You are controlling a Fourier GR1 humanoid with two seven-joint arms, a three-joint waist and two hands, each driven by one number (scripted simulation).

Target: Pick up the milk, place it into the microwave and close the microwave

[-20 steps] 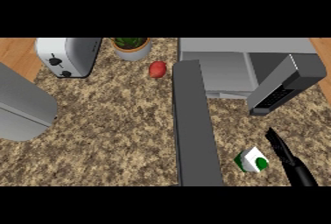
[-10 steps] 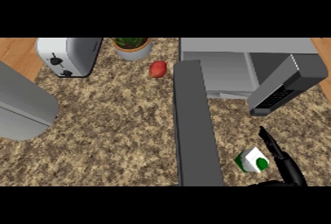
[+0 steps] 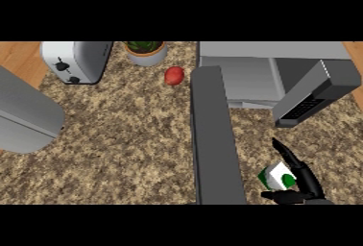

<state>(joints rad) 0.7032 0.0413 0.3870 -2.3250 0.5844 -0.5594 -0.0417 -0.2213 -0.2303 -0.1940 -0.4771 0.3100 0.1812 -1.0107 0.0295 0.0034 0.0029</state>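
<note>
The milk carton (image 3: 275, 175), white with green patches, stands on the counter near the front right, just right of the microwave's open door (image 3: 215, 139). My right hand (image 3: 303, 178) is against the carton's right side. Its fingers (image 3: 285, 152) stretch straight along the carton and past it toward the back, and the thumb (image 3: 281, 196) lies just in front of the carton. The hand is open. The microwave (image 3: 248, 81) sits at the back right with its cavity showing. My left hand shows nowhere.
A toaster (image 3: 76, 60) stands at the back left, with a potted plant (image 3: 145, 51) and a red fruit (image 3: 174, 75) beside it. A large grey rounded shape (image 3: 25, 117) fills the left edge. The microwave's control panel side (image 3: 315, 93) juts out at the right.
My right hand has slid left and forward until it lies against the milk carton, and its thumb has come into view in front of it. The carton has stayed in place.
</note>
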